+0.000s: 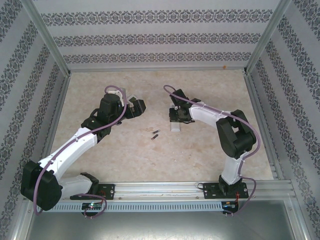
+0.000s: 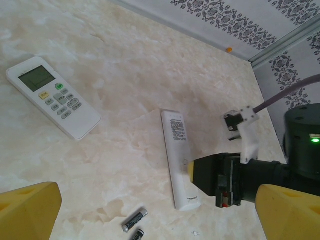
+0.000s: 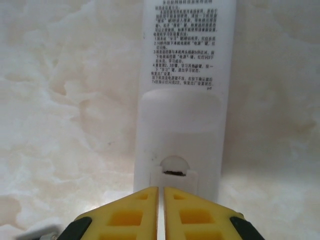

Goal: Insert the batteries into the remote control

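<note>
A white remote control (image 3: 182,100) lies face down, its printed back and battery cover (image 3: 175,172) up. My right gripper (image 3: 161,192) is shut, its yellow fingertips together at the cover's latch on the remote's near end, nothing between them. From the left wrist view the same remote (image 2: 178,155) lies with the right gripper (image 2: 220,177) at its lower end. Two batteries (image 2: 134,220) lie loose on the table just left of that end, seen from above as small dark cylinders (image 1: 155,134). My left gripper (image 2: 157,200) hovers open off to the left of them, holding nothing.
A second white remote (image 2: 52,97) lies face up, buttons and screen showing, further off to the left. The marble-look tabletop (image 1: 125,150) is bounded by patterned walls and metal rails (image 1: 200,186) at the near edge.
</note>
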{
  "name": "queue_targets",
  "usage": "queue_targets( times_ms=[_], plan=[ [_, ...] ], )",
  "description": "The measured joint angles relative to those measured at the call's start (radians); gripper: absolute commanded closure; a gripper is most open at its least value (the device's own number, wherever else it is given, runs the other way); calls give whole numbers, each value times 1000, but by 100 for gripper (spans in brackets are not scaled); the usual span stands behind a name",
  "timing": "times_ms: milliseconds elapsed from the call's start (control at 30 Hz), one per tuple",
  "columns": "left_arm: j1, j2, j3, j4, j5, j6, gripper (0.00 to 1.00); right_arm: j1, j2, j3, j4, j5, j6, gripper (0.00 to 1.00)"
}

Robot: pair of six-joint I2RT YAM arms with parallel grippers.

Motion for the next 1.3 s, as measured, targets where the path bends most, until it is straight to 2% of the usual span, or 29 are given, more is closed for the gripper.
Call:
queue_targets(
  times_ms=[133, 367, 500, 867, 1100, 1300],
  plan=[
    [0, 2, 0, 0, 0, 0, 0, 0, -35, 8, 4, 7, -2, 100],
    [0, 2, 0, 0, 0, 0, 0, 0, 44, -29, 81, -13, 12, 100],
    [0, 2, 0, 0, 0, 0, 0, 0, 29, -41, 113, -25, 24, 100],
    [0, 2, 0, 4, 1, 0, 0, -3, -71, -17, 46, -19, 8, 100],
    [0, 2, -6, 6, 1, 0, 0, -6, 5, -83, 109, -30, 10, 100],
    [0, 5, -13, 22, 26, -1, 1, 29, -23, -127, 155, -13, 27, 100]
  ],
)
